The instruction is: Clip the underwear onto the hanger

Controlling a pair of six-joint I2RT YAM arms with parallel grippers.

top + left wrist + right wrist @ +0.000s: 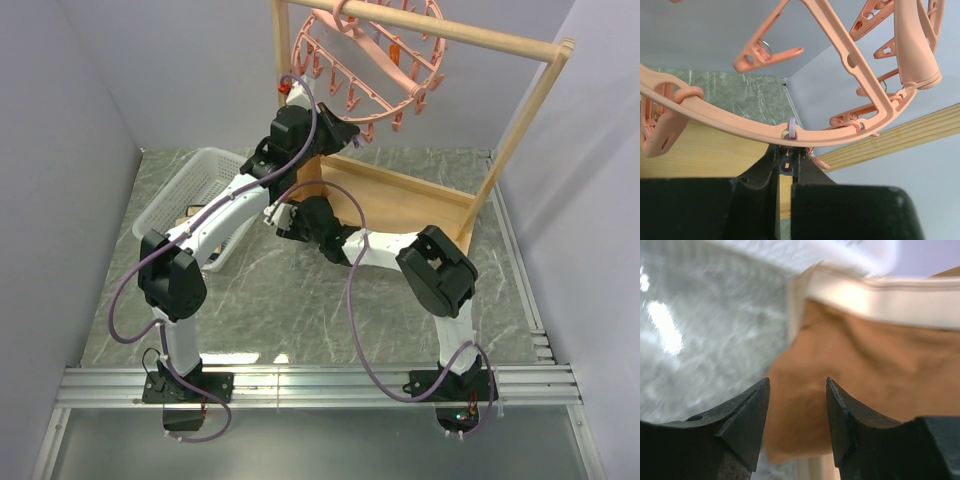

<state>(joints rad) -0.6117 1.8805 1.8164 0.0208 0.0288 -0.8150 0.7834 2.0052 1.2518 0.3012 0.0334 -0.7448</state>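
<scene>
- Left gripper point(786, 150): jaws all but closed, pinching what appears to be a small lilac link point(786, 166). The link hangs from the ring of the hanger point(740, 127), directly above the tips.
- Right gripper point(797, 385): jaws parted about halfway, gripping nothing.
- Underwear point(865, 370): directly ahead of the right jaws, visible through their gap, with the cream waistband point(890, 297) on the far side.

Hanger point(385, 59) is hanging from the rail point(450, 31) at 12 o'clock; basket point(215, 156) is sitting at 10 o'clock; underwear point(855, 390) is lying before right pincer point(797, 382).
</scene>
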